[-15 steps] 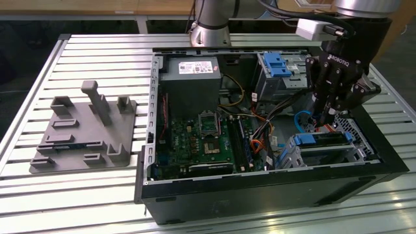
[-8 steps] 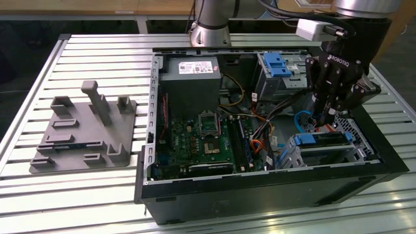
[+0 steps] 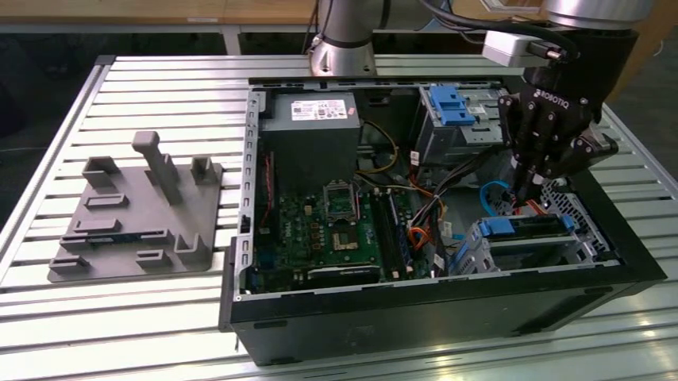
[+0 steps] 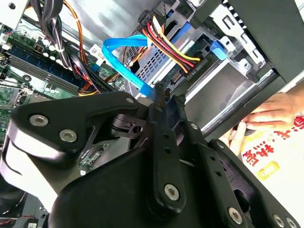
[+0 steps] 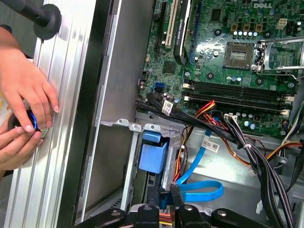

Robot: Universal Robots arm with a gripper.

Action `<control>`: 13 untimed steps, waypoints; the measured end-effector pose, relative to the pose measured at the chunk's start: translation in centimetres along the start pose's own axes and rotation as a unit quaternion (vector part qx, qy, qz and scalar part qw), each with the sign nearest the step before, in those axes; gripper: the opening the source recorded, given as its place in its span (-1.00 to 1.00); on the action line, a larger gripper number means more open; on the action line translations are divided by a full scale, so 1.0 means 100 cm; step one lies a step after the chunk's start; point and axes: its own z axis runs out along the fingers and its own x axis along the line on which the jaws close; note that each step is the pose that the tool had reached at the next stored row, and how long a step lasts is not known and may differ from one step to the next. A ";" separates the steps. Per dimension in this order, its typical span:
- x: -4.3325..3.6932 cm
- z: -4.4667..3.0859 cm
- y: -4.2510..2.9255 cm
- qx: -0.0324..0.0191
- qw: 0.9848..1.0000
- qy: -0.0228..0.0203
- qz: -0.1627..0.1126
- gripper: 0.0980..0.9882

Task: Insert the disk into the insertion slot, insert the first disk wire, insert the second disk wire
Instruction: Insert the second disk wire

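Observation:
The disk (image 3: 521, 228), in its blue carrier, lies inside the insertion slot (image 3: 580, 216), a perforated silver cage at the case's corner on the exterior view's right. A plug with red, yellow and black wires (image 4: 189, 66) sits against the disk's edge (image 4: 223, 92). My gripper (image 3: 526, 193) hangs just above the disk's edge where the plug sits. In both wrist views the gripper (image 4: 168, 97) (image 5: 164, 194) is shut on the end of a flat blue wire (image 4: 124, 58) (image 5: 204, 190), which loops away from the fingertips.
The open computer case (image 3: 424, 302) rests on a slatted metal table (image 3: 159, 79). Inside are a motherboard (image 3: 329, 230), a power supply (image 3: 307, 135) and a taller bay with a blue latch (image 3: 450, 107). A grey fixture plate (image 3: 127, 214) lies outside. A person's hands (image 5: 23, 95) rest beside the case.

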 end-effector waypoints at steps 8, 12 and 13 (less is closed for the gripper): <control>-0.0001 0.0003 0.0000 0.000 1.000 0.000 0.000 -0.87; -0.0001 0.0004 0.0000 0.000 1.000 0.000 0.000 -0.87; -0.0001 0.0004 0.0000 0.000 1.000 0.000 0.000 -0.87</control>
